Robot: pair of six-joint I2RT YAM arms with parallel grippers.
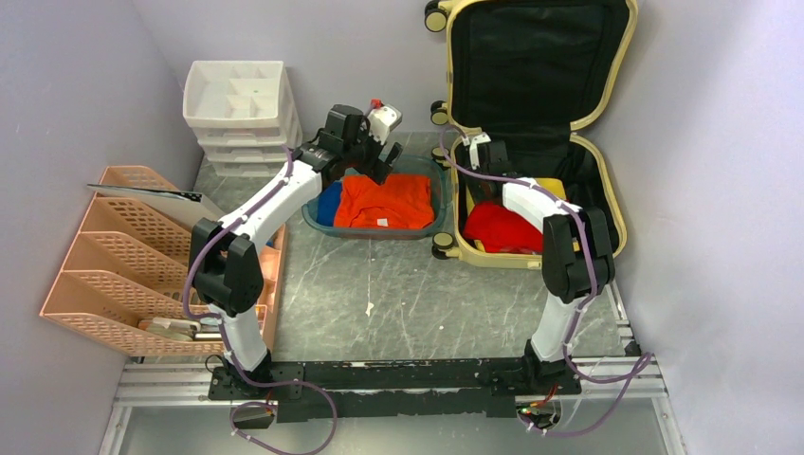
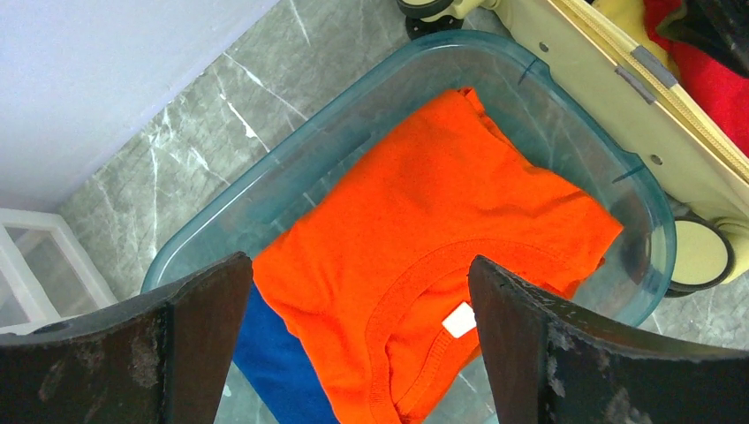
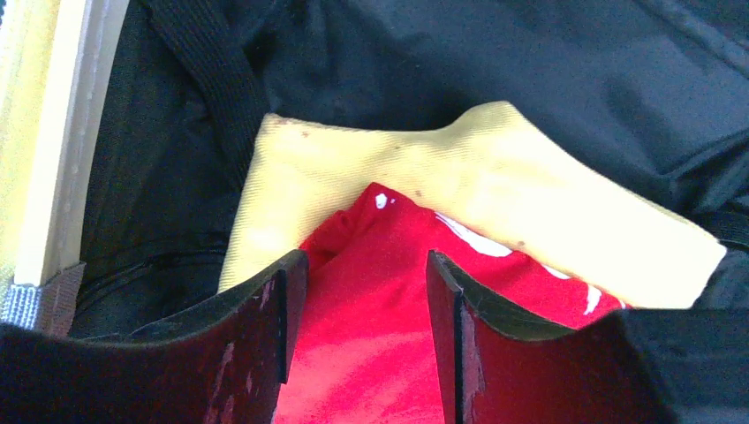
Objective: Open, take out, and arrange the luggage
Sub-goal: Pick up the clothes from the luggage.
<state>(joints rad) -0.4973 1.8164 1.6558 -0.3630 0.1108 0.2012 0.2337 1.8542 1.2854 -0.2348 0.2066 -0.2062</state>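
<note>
The pale yellow luggage (image 1: 462,227) lies open at the right, its black-lined lid (image 1: 531,57) standing against the back wall. Inside lie a red garment (image 1: 502,227) and a yellow cloth (image 3: 459,185). My right gripper (image 3: 366,261) reaches down into the case. Its jaws are partly closed, with the red garment (image 3: 371,336) lying below them, not yet gripped. My left gripper (image 2: 360,269) hangs wide open above a teal tray (image 2: 654,212), holding nothing. The tray holds an orange shirt (image 2: 442,203) and a blue cloth (image 2: 274,362).
A white drawer unit (image 1: 242,104) stands at the back left. A peach file rack (image 1: 114,265) fills the left side. The teal tray (image 1: 379,233) sits right beside the luggage's wheels (image 2: 698,252). Bare marble tabletop (image 1: 408,303) lies in front of both.
</note>
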